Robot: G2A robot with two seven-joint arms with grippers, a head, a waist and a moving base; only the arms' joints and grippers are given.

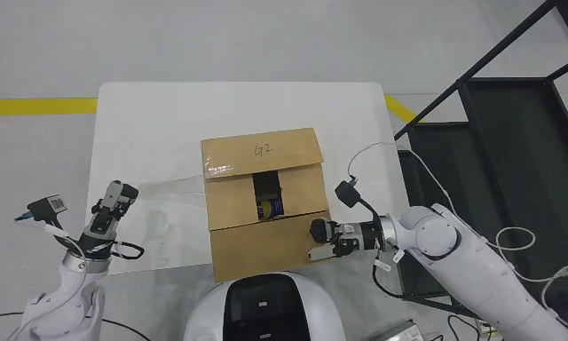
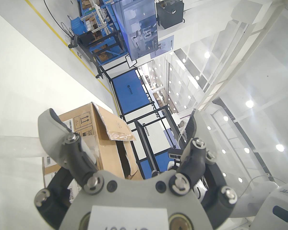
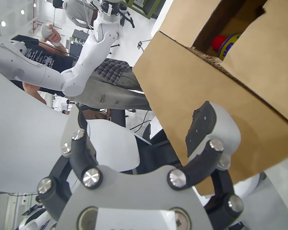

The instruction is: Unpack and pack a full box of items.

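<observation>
A brown cardboard box (image 1: 262, 199) stands in the middle of the white table (image 1: 151, 119), its top flaps partly apart. Through the gap shows a yellow and blue item with a red end (image 3: 226, 45), also visible in the top view (image 1: 269, 206). My right gripper (image 1: 318, 240) is open at the box's near right corner, with one fingertip pad (image 3: 201, 125) lying against the near flap (image 3: 194, 80). My left gripper (image 1: 114, 199) is open at the table's left edge, apart from the box (image 2: 110, 130). A clear tape strip (image 1: 169, 188) lies on the table between the box and that gripper (image 2: 55, 128).
A black metal rack (image 1: 497, 137) stands close to the table's right side, just behind my right arm. Bare table surface lies behind the box and to its left. A yellow floor line (image 1: 44, 105) runs past the table's far left corner.
</observation>
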